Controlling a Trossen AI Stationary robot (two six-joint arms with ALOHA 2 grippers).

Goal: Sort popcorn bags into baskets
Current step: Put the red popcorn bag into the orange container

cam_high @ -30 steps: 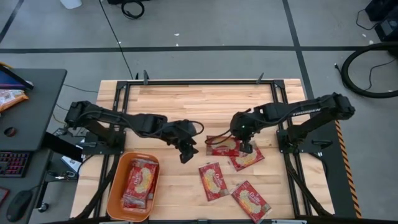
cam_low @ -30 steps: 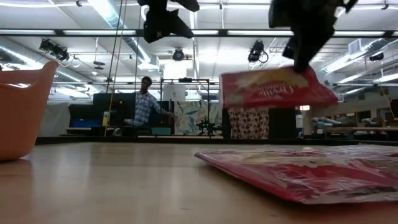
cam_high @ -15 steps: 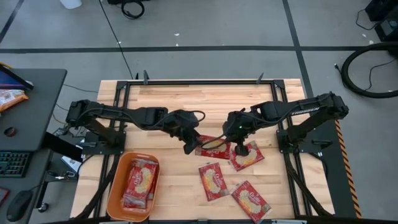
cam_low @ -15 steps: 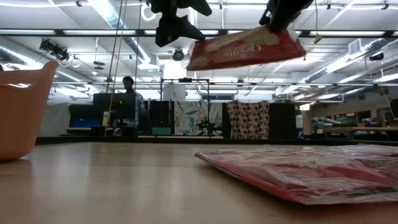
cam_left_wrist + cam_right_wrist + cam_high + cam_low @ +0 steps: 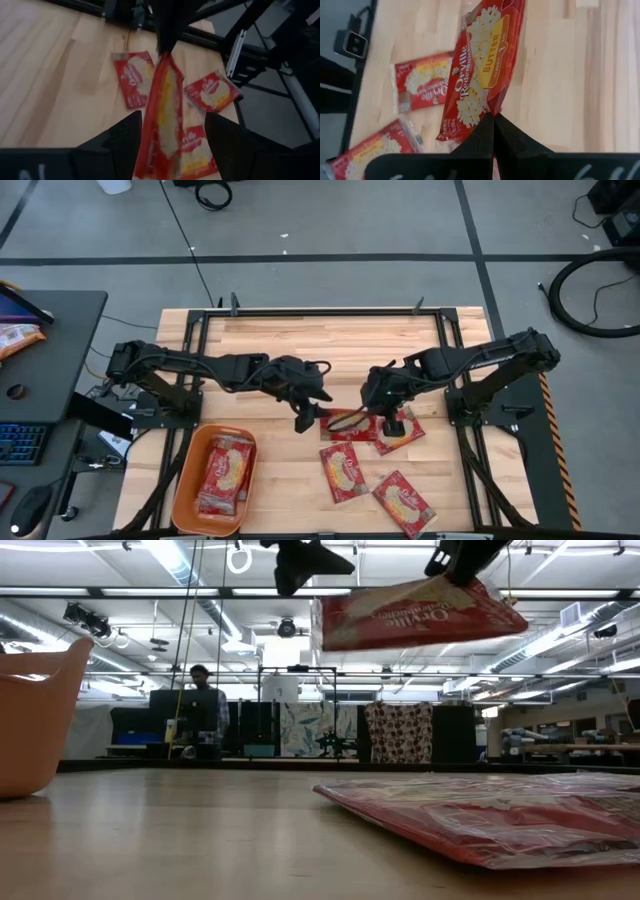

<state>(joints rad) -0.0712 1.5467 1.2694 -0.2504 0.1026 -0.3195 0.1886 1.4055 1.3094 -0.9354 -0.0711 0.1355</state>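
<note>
Pale wood bench (image 5: 300, 340) carries an orange basket (image 5: 188, 480). Right end effector (image 5: 372, 412) pinches a popcorn bag (image 5: 410, 615) aloft; left end effector (image 5: 305, 418) spread beside it. A person (image 5: 203, 705) stands beyond.

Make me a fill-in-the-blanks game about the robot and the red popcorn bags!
1. The right gripper is shut on a popcorn bag held up in the ____.
2. The left gripper is ____, with its fingers on either side of that bag.
3. The basket is the colour ____.
4. The bags already in the basket lie on the robot's ____ side of the table.

Missing words: air; open; orange; left
</note>
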